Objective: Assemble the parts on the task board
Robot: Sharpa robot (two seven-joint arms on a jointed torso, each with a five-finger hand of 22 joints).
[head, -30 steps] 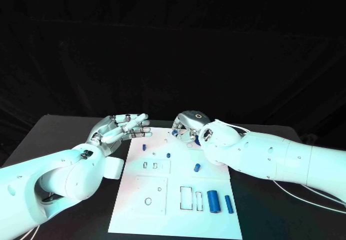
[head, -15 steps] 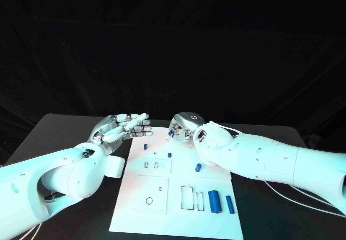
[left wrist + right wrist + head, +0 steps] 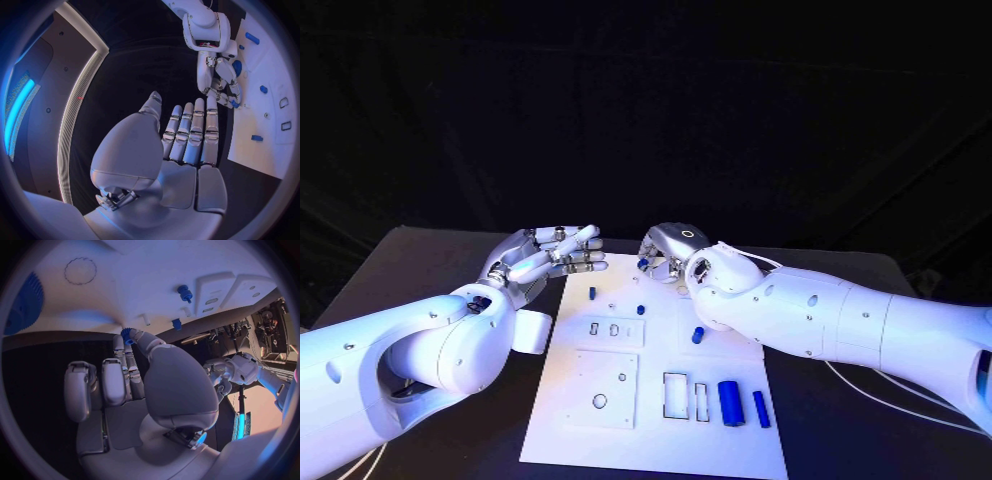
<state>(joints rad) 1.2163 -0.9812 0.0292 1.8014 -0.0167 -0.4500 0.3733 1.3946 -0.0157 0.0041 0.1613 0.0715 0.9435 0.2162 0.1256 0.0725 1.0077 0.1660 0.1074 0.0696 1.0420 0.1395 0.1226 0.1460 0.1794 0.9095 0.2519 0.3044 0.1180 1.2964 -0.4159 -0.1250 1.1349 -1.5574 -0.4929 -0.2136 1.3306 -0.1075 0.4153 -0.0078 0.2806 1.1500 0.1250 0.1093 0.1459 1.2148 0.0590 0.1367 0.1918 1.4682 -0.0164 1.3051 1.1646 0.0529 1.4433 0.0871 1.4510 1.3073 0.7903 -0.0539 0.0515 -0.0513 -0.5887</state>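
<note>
Your right hand (image 3: 672,252) looks to be pinching a small blue part (image 3: 127,334) at its fingertips, top centre of the task board (image 3: 653,420) — hard to be sure. It's stiff, light, slippery plastic, so grip its sides. Left hand (image 3: 545,255) hovers spread, holding nothing.

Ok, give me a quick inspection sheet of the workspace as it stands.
Surface: black table, task board in the middle.
Job's things: two blue cylinders lying at the board's near right; small blue parts further up it.
Clutter: nothing seen.
Hands: left hand empty, fingers apart, beside the board's far left corner; right hand at the far edge, pinching a small blue gear.
Cables: white cables under the right arm.
Surroundings: dark backdrop.
</note>
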